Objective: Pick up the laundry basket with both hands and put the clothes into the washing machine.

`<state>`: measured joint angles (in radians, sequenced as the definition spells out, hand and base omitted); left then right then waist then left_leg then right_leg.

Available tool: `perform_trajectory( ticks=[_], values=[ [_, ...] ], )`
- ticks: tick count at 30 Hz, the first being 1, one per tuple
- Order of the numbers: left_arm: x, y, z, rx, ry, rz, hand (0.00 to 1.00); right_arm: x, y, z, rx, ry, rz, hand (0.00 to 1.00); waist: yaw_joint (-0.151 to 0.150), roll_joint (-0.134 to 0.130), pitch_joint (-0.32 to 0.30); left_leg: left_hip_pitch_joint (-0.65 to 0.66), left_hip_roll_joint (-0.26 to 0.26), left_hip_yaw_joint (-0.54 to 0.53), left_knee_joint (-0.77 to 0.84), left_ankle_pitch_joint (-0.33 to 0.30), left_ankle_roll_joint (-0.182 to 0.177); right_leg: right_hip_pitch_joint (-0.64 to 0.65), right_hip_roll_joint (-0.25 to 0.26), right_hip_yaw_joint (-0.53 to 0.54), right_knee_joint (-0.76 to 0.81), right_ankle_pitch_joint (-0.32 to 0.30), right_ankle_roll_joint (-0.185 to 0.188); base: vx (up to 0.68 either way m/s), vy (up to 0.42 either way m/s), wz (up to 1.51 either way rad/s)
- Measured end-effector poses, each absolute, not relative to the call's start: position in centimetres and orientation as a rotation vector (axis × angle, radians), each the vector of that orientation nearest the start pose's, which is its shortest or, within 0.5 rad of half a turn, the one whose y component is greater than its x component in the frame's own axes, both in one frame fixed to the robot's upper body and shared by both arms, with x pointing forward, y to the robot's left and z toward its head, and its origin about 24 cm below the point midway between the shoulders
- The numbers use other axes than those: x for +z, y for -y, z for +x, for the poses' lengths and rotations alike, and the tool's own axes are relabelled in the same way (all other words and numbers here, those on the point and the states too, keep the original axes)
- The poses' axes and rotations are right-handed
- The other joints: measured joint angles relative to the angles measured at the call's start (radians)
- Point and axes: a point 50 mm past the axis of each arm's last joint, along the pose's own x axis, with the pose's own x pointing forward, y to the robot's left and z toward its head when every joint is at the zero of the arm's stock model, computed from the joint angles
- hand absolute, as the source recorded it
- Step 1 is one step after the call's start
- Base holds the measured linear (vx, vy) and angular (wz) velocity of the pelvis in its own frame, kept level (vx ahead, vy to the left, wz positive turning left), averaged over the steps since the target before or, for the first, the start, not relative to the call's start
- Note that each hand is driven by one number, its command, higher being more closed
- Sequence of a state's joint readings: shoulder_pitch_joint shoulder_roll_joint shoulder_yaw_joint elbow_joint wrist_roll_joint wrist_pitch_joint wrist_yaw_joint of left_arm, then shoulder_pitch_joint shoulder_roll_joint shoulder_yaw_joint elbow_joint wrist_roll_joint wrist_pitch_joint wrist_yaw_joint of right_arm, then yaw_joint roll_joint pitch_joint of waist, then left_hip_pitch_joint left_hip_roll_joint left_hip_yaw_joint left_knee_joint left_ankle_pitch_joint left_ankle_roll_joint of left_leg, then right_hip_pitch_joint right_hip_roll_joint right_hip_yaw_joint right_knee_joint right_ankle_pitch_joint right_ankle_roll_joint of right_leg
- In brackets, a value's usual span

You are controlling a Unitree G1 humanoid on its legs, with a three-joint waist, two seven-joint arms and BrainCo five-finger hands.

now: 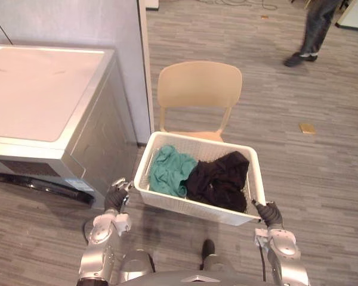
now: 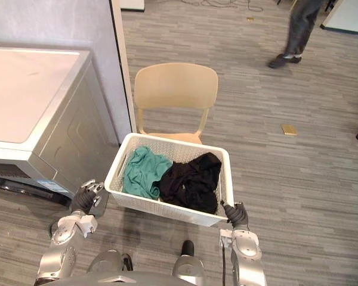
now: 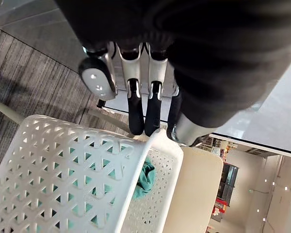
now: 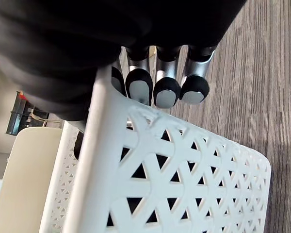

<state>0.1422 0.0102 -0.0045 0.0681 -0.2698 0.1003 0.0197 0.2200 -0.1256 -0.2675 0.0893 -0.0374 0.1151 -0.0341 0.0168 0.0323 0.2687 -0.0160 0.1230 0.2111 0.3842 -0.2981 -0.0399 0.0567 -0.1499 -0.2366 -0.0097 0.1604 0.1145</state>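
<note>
A white lattice laundry basket [image 1: 197, 208] is held up by both my hands in front of a chair, holding a teal cloth [image 1: 170, 170] and a black cloth [image 1: 221, 179]. My left hand [image 1: 115, 198] is at the basket's near left corner. In the left wrist view its fingers [image 3: 136, 114] are straight, with dark tips touching the rim [image 3: 157, 141]. My right hand [image 1: 268, 213] is at the near right corner. In the right wrist view its fingers [image 4: 165, 92] curl over the outside of the basket wall [image 4: 174, 165] just under the rim. The silver washing machine [image 1: 42, 95] stands to the left, its top lid down.
A beige chair [image 1: 200, 86] stands just beyond the basket, its back toward the far side. A grey partition wall [image 1: 107, 24] stands behind the machine. A person's legs [image 1: 313, 30] are at the far right. A small yellow thing [image 1: 307, 127] lies on the floor.
</note>
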Motion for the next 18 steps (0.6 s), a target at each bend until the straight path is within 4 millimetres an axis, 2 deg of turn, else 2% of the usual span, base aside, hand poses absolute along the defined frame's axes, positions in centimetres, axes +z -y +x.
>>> perform_trajectory(
  ticks=[3, 5, 6, 7, 9, 10, 11, 12, 13, 14, 15, 16, 17, 18],
  values=[
    [-1.0, -15.7, 22.4, 0.065, -0.276, -0.260, 1.00, -2.0, 25.5, 18.5, -0.356, -0.388, -0.164, 1.00, -0.009, 0.012, 0.008, -0.011, 0.016, -0.021, 0.009, 0.004, -0.013, -0.018, 0.007, -0.015, 0.054, -0.048, -0.004, -0.03, -0.101, 0.21],
    [-1.1, -15.8, 22.2, 0.083, -0.280, -0.259, 1.00, -1.8, 25.3, 19.0, -0.347, -0.373, -0.164, 1.00, -0.010, 0.042, 0.011, -0.029, 0.077, -0.028, 0.079, -0.028, -0.040, -0.009, 0.053, -0.026, 0.068, -0.075, -0.022, 0.05, -0.123, 0.03],
    [-1.2, -16.0, 22.1, 0.094, -0.284, -0.260, 1.00, -1.7, 25.0, 19.2, -0.338, -0.368, -0.164, 1.00, -0.009, 0.062, 0.014, -0.036, 0.126, -0.041, 0.131, -0.047, -0.044, 0.014, 0.093, -0.034, 0.065, -0.087, -0.038, 0.08, -0.109, -0.05],
    [-1.3, -16.3, 21.9, 0.103, -0.288, -0.257, 1.00, -1.8, 24.7, 19.2, -0.331, -0.370, -0.163, 1.00, -0.007, 0.066, 0.017, -0.030, 0.158, -0.039, 0.156, -0.052, -0.043, 0.036, 0.119, -0.047, 0.062, -0.107, -0.056, 0.13, -0.133, 0.16],
    [-1.4, -16.6, 21.8, 0.108, -0.294, -0.251, 1.00, -1.7, 24.5, 19.2, -0.334, -0.361, -0.156, 1.00, -0.002, 0.069, 0.041, -0.029, 0.216, -0.016, 0.284, -0.030, -0.019, 0.104, 0.160, -0.054, 0.057, -0.137, -0.074, 0.13, -0.106, 0.28],
    [-1.5, -16.8, 21.7, 0.120, -0.298, -0.253, 1.00, -1.4, 24.5, 19.3, -0.333, -0.348, -0.158, 1.00, 0.008, 0.074, 0.064, -0.039, 0.248, -0.023, 0.388, 0.016, -0.028, 0.161, 0.176, -0.055, 0.049, -0.151, -0.087, 0.11, -0.137, 0.16],
    [-1.6, -17.1, 21.6, 0.133, -0.298, -0.256, 1.00, -1.1, 24.3, 19.4, -0.330, -0.332, -0.154, 1.00, 0.020, 0.073, 0.077, -0.081, 0.276, -0.025, 0.505, 0.098, -0.043, 0.206, 0.182, -0.051, 0.033, -0.165, -0.103, 0.07, -0.125, 0.09],
    [-1.6, -17.2, 21.6, 0.133, -0.299, -0.255, 1.00, -0.9, 24.2, 19.5, -0.329, -0.325, -0.151, 1.00, 0.027, 0.068, 0.080, -0.099, 0.274, -0.024, 0.532, 0.076, -0.079, 0.215, 0.177, -0.051, 0.027, -0.171, -0.102, 0.06, -0.049, 0.04],
    [-1.4, -17.1, 21.6, 0.132, -0.290, -0.263, 1.00, -0.3, 23.9, 19.8, -0.322, -0.296, -0.155, 1.00, 0.037, 0.067, 0.079, -0.120, 0.229, -0.016, 0.482, 0.025, -0.095, 0.214, 0.164, -0.045, 0.025, -0.184, -0.094, 0.03, 0.017, -0.04],
    [-1.2, -17.1, 21.6, 0.131, -0.283, -0.266, 1.00, 0.1, 23.9, 20.0, -0.319, -0.278, -0.162, 1.00, 0.039, 0.075, 0.075, -0.123, 0.197, -0.018, 0.426, 0.009, -0.091, 0.207, 0.161, -0.033, 0.025, -0.185, -0.093, 0.08, 0.126, -0.37],
    [-1.0, -17.1, 21.7, 0.134, -0.274, -0.267, 1.00, 0.9, 23.7, 20.5, -0.297, -0.241, -0.182, 1.00, 0.053, 0.100, 0.060, -0.123, 0.137, -0.028, 0.287, -0.006, -0.089, 0.181, 0.158, 0.005, 0.025, -0.185, -0.093, 0.09, 0.187, -0.92],
    [-0.9, -17.7, 21.6, 0.162, -0.264, -0.270, 1.00, 1.4, 23.0, 21.4, -0.260, -0.216, -0.185, 1.00, 0.072, 0.116, 0.049, -0.100, 0.082, -0.048, 0.186, 0.030, -0.042, 0.161, 0.156, 0.053, 0.023, -0.186, -0.090, 0.12, 0.229, -1.09],
    [-0.8, -18.2, 21.5, 0.179, -0.259, -0.268, 1.00, 1.4, 22.4, 21.7, -0.243, -0.212, -0.175, 1.00, 0.076, 0.111, 0.044, -0.077, 0.065, -0.041, 0.165, 0.029, -0.040, 0.162, 0.148, 0.083, 0.013, -0.187, -0.088, 0.14, 0.167, -0.85],
    [-0.5, -19.1, 21.4, 0.215, -0.244, -0.262, 1.00, 1.1, 21.2, 21.9, -0.214, -0.214, -0.159, 1.00, 0.071, 0.095, 0.032, -0.069, 0.049, -0.036, 0.156, 0.012, -0.034, 0.156, 0.138, 0.109, 0.004, -0.192, -0.080, 0.17, 0.133, -0.52]
  ],
)
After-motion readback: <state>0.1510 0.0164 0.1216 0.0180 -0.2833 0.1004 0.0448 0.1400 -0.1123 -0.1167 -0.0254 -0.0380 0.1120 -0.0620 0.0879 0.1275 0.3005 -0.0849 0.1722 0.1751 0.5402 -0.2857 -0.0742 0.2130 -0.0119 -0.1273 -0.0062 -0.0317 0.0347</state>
